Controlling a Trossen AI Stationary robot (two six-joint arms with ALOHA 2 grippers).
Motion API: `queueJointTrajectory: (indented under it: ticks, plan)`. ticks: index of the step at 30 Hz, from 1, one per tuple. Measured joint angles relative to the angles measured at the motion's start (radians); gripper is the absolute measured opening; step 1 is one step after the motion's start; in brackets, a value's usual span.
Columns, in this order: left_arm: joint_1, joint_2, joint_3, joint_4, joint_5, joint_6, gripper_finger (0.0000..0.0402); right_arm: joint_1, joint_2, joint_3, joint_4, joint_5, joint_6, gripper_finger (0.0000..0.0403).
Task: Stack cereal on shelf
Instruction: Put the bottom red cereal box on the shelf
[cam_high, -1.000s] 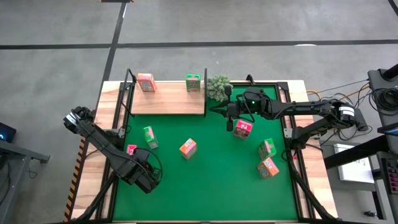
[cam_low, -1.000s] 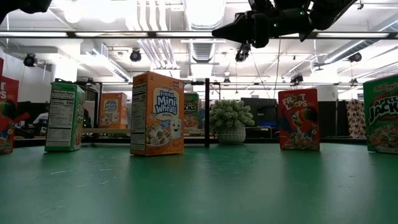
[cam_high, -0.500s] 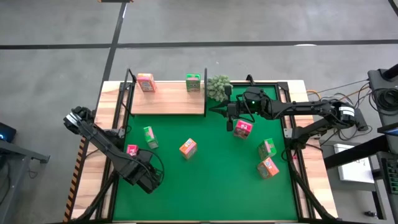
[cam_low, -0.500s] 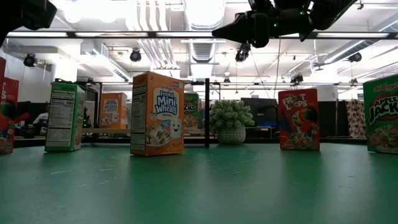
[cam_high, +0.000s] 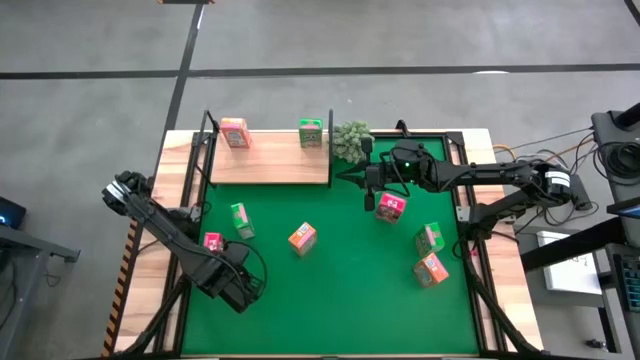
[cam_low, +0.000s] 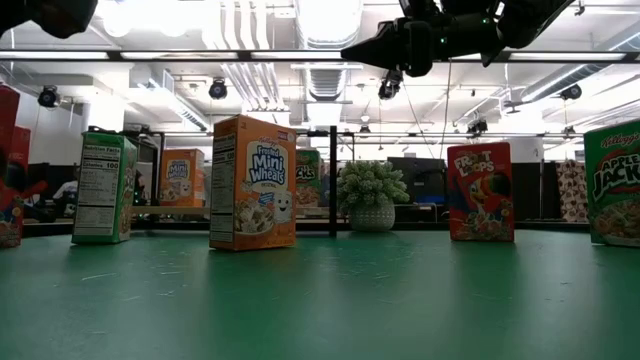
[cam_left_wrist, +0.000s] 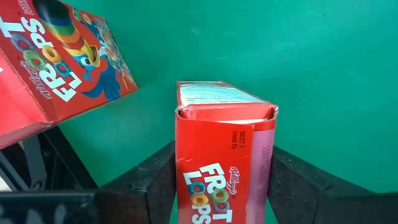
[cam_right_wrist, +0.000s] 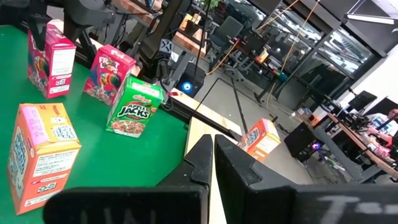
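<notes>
I have the left gripper (cam_left_wrist: 221, 186) clamped on a Froot Loops box (cam_left_wrist: 222, 149) over the mat's (cam_high: 330, 290) near-left corner. Best carry it level and upright to the shelf (cam_high: 268, 165), clear of the second red box (cam_left_wrist: 53, 59). Right gripper (cam_right_wrist: 211, 163), fingers together and empty, hangs by the plant (cam_high: 350, 140). Versus a second ago, only the left arm has crept slightly.

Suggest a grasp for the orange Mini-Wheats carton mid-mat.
Orange cardboard Mini-Wheats box: it stands upright, turned askew on the green mat, clear all round. Come straight down and pinch its two broad faces near the top. Use the right gripper; the left gripper holds a pink-red box.
</notes>
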Motion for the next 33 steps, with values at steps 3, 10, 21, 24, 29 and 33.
queueJointTrajectory:
  ticks: [3, 10, 21, 24, 29, 33]
  plan:
    - [0.0, 0.0, 0.0, 0.0, 0.0, 0.002, 0.0183, 0.0, 0.0, 0.0, -0.003, 0.0, 0.002, 0.0009]
    - [0.0, 0.0, 0.001, 0.0, 0.0, 0.002, 0.0168, 0.0, 0.0, 0.0, -0.003, 0.0, 0.002, 0.0009]
    - [0.01, 0.0, 0.11, 0.002, 0.0, 0.143, 0.0164, 0.0, 0.0, 0.0, -0.004, 0.0, 0.002, 0.0009]
    - [0.031, 0.0, 0.186, 0.001, -0.025, 0.257, 0.0164, 0.0, 0.0, 0.0, -0.004, 0.0, 0.002, 0.0009]
    - [0.098, 0.0, 0.3, 0.0, -0.139, 0.548, 0.0164, 0.0, 0.0, 0.0, -0.007, 0.0, 0.004, 0.0009]
    - [0.186, 0.001, 0.373, -0.04, -0.151, 0.82, 0.0164, 0.0, 0.0, 0.0, -0.02, 0.0, 0.003, 0.0009]
